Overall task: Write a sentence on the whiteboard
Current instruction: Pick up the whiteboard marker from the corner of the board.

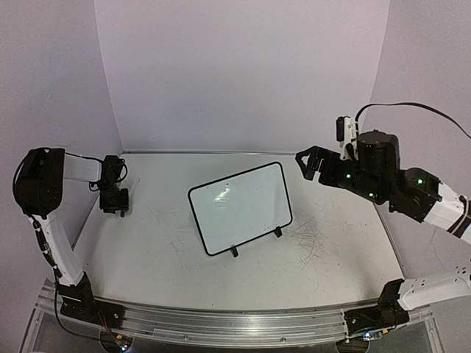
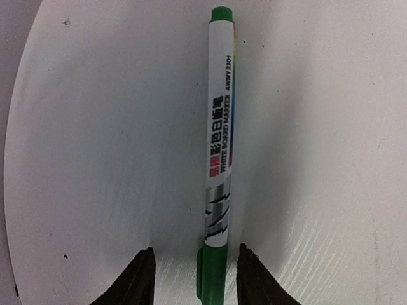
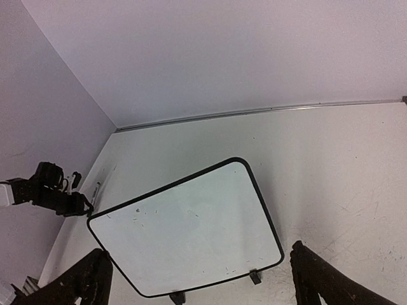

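The left gripper [image 2: 196, 253] is closing, still empty, astride the marker [image 2: 219, 159]. The right gripper [image 1: 307, 163] is open and empty. The whiteboard [image 1: 239, 208] lies mid-table, well apart. The marker could be rolled aside by an off-centre close (only its cap end is straddled). "WHITE BOARD MARKER" and "AWMY2301" can be read.
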{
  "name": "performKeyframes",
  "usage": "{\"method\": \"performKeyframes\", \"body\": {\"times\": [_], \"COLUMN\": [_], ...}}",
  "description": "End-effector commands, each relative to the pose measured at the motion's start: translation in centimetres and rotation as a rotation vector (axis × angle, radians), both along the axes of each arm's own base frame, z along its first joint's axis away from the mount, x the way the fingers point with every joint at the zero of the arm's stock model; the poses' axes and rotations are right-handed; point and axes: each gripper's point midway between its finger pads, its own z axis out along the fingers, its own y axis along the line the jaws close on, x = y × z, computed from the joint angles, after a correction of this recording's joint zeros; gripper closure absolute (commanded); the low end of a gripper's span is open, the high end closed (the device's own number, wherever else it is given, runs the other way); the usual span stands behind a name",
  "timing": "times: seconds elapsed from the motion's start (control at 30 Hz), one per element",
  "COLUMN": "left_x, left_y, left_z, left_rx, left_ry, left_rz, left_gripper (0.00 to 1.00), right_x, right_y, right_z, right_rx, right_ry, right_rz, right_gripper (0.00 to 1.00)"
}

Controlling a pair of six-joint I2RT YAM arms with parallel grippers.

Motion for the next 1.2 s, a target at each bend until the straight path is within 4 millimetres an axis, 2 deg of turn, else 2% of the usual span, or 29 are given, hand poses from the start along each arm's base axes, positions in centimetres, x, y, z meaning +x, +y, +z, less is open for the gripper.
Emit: {"method": "performKeyframes", "body": {"times": [0.0,0.13,0.23,0.37,0.53,0.63,0.7,0.77,0.9,1.03,1.1,1.17], "left_x": [0.7,1.0,1.3,0.7,0.0,0.1,0.4,0.6,0.6,-0.9,-2.2,-4.2], "left_y": [-0.1,-0.4,-0.5,-0.4,-0.3,-0.5,-0.9,-1.4,-3.6,-9.3,-12.9,-17.2], "left_z": [-1.1,-1.9,-1.3,-0.6,0.9,2.7,5.0,8.2,16.8,25.4,29.5,32.7], "left_rx": [0.000,-0.017,-0.025,-0.019,-0.014,-0.020,-0.039,-0.064,-0.156,-0.274,-0.298,-0.351], "left_ry": [0.004,0.016,-0.001,-0.010,-0.038,-0.081,-0.136,-0.215,-0.435,-0.646,-0.743,-0.821], "left_rz": [-0.013,-0.017,-0.017,-0.015,-0.026,-0.042,-0.057,-0.077,-0.148,-0.343,-0.474,-0.625], "left_gripper": [0.59,0.70,0.79,0.87,0.96,0.98,0.99,0.99,1.00,1.00,1.00,1.00], "right_x": [-1.2,-1.5,-0.9,0.2,1.4,1.9,2.4,2.9,4.0,4.8,4.9,4.8], "right_y": [-2.1,-3.0,-2.9,-2.9,-3.2,-1.5,-0.6,-0.3,0.8,3.9,5.5,7.4], "right_z": [2.3,2.0,2.5,3.2,2.9,1.6,0.8,0.3,0.7,1.0,1.8,2.4], "right_rx": [0.129,0.100,0.032,-0.068,-0.143,-0.228,-0.271,-0.284,-0.213,-0.118,-0.067,-0.027], "right_ry": [-0.015,-0.035,-0.065,-0.100,-0.114,-0.108,-0.100,-0.090,-0.053,0.005,0.020,0.036], "right_rz": [-0.052,-0.062,-0.070,-0.102,-0.156,-0.088,-0.062,-0.073,-0.053,0.080,0.145,0.224], "right_gripper": [0.02,0.02,0.02,0.02,0.02,0.02,0.02,0.02,0.02,0.02,0.02,0.02]}}
